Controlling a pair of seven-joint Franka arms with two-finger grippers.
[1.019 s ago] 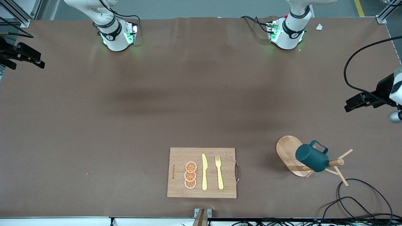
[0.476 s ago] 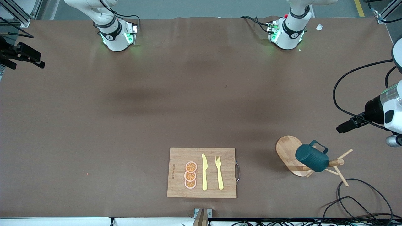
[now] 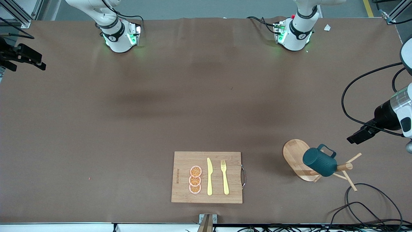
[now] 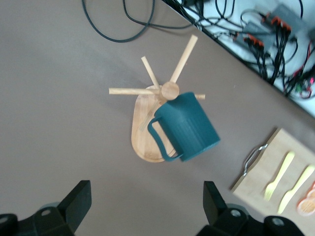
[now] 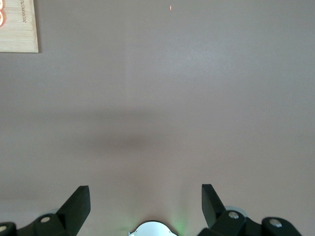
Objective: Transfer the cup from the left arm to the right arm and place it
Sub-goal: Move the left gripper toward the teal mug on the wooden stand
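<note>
Cup (ribbed, teal) hangs on wooden rack.

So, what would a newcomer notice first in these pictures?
The dark teal cup stands out most, hanging tilted on a wooden mug tree toward the left arm's end of the table. Next comes the cutting board with orange slices, a yellow knife and a fork, near the front edge. The left pincer is open above the cup.

Brown table bears cutting board, mug tree.
</note>
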